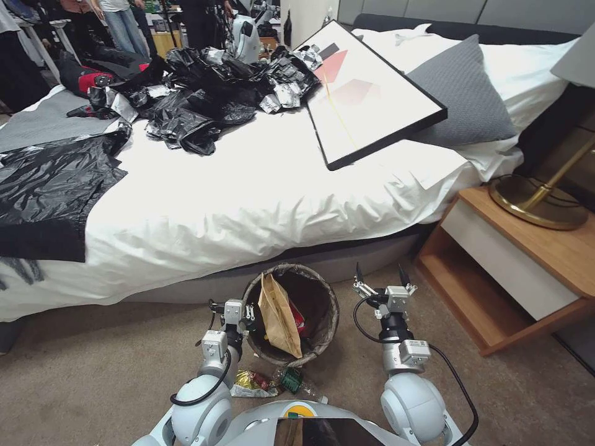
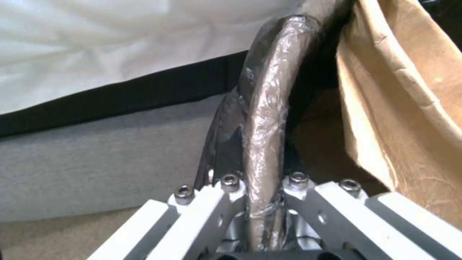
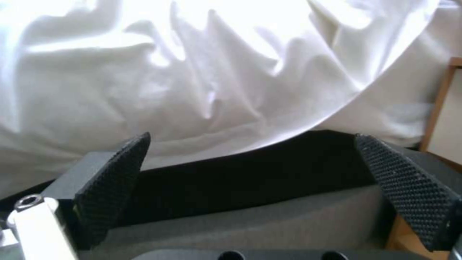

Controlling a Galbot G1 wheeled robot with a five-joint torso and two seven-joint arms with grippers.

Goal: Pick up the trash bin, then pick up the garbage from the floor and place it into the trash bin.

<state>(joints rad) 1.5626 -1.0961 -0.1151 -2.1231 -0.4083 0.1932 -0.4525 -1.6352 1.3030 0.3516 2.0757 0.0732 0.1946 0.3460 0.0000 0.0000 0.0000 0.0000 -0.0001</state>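
By bed: trash bin (image 1: 322, 291) tilted, mouth twd robot.

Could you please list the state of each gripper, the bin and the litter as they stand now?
Left gripper: shut on the bin rim.
Right gripper: open, empty.
Bin: lined, tilted, holding a paper bag.
Wrapper: on the carpet.
Bottle: lying on the carpet.

White-sheeted bed (image 1: 260, 186) spanned room; grey pillow (image 1: 462, 93) and framed picture (image 1: 372, 93) lay on it. Wooden nightstand (image 1: 527, 260) bore brass lamp base (image 1: 536, 201). Beige carpet (image 1: 93, 371) below.
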